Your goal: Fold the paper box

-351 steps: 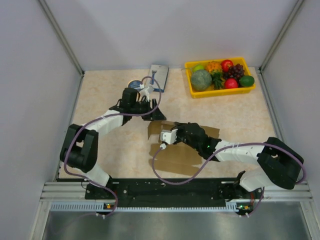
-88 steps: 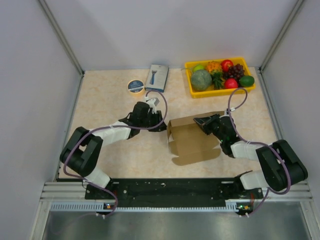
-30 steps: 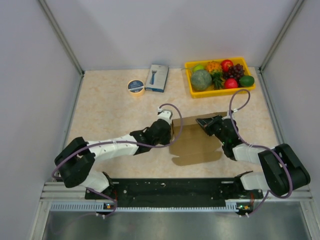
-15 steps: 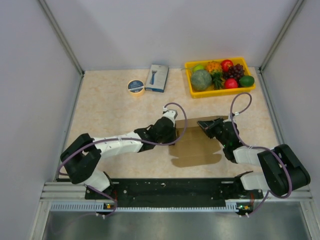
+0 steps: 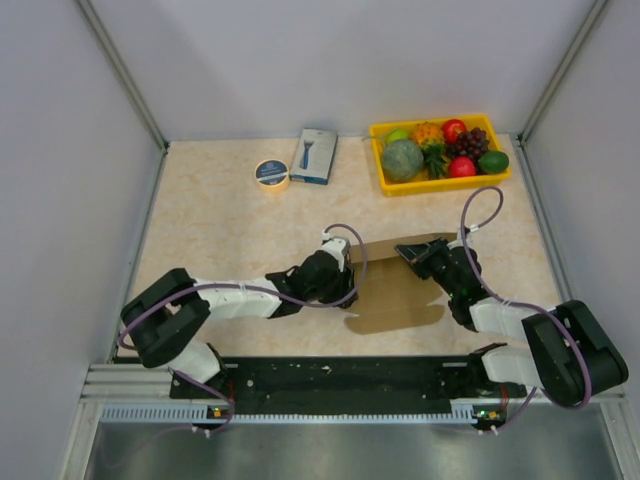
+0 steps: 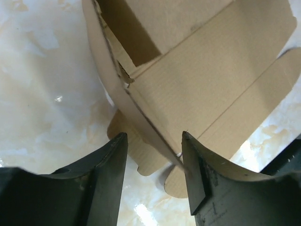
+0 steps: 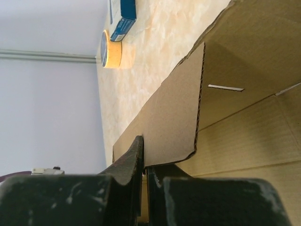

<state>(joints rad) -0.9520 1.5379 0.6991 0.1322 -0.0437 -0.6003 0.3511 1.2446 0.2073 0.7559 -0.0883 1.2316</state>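
Note:
The paper box (image 5: 400, 292) is a brown cardboard blank lying mid-table with its far and left walls raised. My left gripper (image 5: 346, 276) is at the box's left end. In the left wrist view it (image 6: 154, 157) is open, and the thin upright wall of the paper box (image 6: 211, 80) runs between the fingers, close to the right fingertip (image 6: 193, 162). My right gripper (image 5: 414, 252) is at the far wall. The right wrist view shows it (image 7: 145, 151) shut on the edge of a raised panel of the paper box (image 7: 176, 117).
A yellow tray (image 5: 445, 185) of fruit stands at the back right. A roll of tape (image 5: 271, 172) and a blue-and-white printed box (image 5: 316, 155) lie at the back centre. Grey walls close in both sides of the table.
My left gripper has opened and let go of the box's left wall, shifting slightly toward the near edge. The right gripper keeps its grip on the far panel.

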